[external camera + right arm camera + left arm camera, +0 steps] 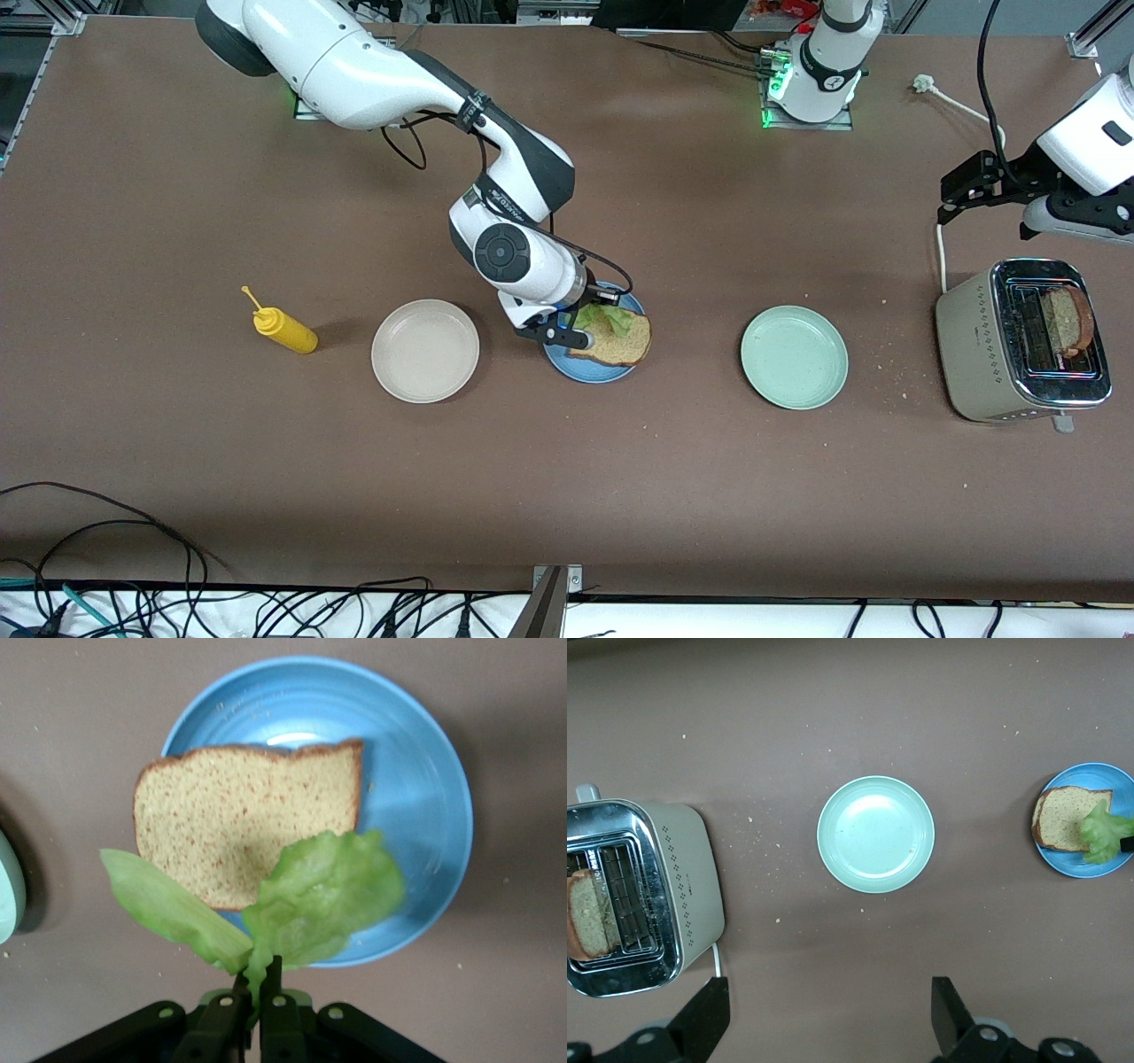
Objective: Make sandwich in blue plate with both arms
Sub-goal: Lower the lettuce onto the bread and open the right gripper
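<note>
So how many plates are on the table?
3, in a row: the beige plate toward the right arm's end, the blue plate in the middle under bread, the mint-green plate nearest the toaster.

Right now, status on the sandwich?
Right gripper shut on lettuce over bread in blue plate. Left gripper open above the table between toaster and green plate, waiting. Nothing blocking.

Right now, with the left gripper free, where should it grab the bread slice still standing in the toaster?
Grip the bread slice by its top crust edge, which sticks up out of the toaster slot. Come straight down from above with the open left gripper, fingers either side of the flat faces; the slice stands upright and the slot walls likely block any sideways approach.
</note>
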`<state>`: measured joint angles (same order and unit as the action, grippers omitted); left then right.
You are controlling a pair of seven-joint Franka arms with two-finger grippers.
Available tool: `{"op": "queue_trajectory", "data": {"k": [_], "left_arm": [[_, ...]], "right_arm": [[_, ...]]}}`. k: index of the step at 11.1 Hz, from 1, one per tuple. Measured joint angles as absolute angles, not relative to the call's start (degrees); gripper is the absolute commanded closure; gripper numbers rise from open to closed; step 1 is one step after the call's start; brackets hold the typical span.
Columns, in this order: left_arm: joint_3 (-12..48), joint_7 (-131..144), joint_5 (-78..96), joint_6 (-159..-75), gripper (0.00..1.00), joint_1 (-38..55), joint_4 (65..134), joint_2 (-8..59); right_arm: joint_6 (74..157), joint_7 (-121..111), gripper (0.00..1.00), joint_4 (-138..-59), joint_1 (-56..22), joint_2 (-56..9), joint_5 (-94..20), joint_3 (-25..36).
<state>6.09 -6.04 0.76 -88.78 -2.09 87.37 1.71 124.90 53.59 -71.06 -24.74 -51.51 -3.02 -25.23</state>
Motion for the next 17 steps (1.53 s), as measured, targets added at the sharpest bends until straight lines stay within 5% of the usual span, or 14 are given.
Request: {"op": "queue_trajectory", "data": {"k": [4, 9, 13, 17], "left_arm": [[6.05, -6.04, 0.76, -88.73, 0.0, -2.1, 87.37, 1.71], [6.06, -6.04, 0.76, -88.61, 0.0, -2.09, 87.37, 1.72], [6.06, -6.04, 0.76, -88.61, 0.0, -2.1, 87.37, 1.73], [6.06, -6.04, 0.76, -88.61, 0.0, -2.1, 87.37, 1.73]], "right_arm": [[121.77, 54.78, 1.0, -68.92, -22.02, -51.32, -3.11, -29.28], [127.96, 55.06, 1.0, -69.05, -22.59, -55.08, -3.11, -29.3], [129.71, 55.19, 0.43, -68.98, -22.74, -55.78, -3.11, -29.39], [129.91, 55.25, 0.29, -68.98, -22.6, -55.79, -3.11, -29.36]]}}
